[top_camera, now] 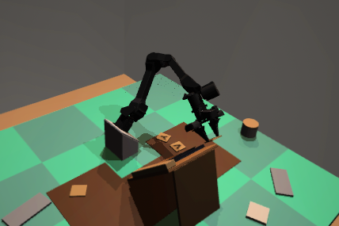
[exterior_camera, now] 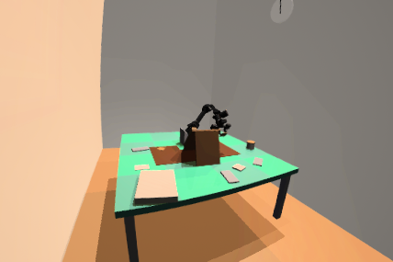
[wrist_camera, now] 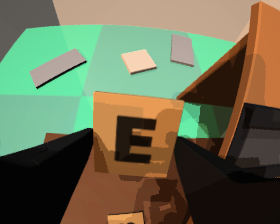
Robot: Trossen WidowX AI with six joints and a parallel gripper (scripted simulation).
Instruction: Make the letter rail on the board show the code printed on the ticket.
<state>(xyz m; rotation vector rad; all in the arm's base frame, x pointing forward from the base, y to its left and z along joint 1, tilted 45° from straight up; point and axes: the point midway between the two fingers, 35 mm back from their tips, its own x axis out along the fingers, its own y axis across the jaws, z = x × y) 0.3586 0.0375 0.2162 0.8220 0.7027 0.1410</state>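
My gripper (top_camera: 212, 139) (wrist_camera: 135, 139) is shut on the E tile (wrist_camera: 105, 120), which faces the wrist view with its letter upright. It holds the tile in the air near the right end of the board (top_camera: 196, 185) (exterior_camera: 207, 147) (wrist_camera: 274, 60) in the top view. The rail (top_camera: 189, 152) (wrist_camera: 263, 145) is a dark strip on the board, right of the tile in the wrist view. Two lettered tiles, one (top_camera: 163, 137) and another (top_camera: 177, 146), lie on the brown mat (top_camera: 230, 162). A tile's top edge (wrist_camera: 126, 217) shows at the bottom of the wrist view. The ticket's print is not readable.
A dark upright panel (top_camera: 114, 142) stands near the arm's base. A round tin (top_camera: 249, 128) (exterior_camera: 251, 144) stands at the right. A plain orange square (top_camera: 78, 190) lies on the left mat. Flat grey slab (top_camera: 281, 181) (wrist_camera: 58, 68) and pale square (top_camera: 258, 212) (wrist_camera: 139, 61) lie beyond the board.
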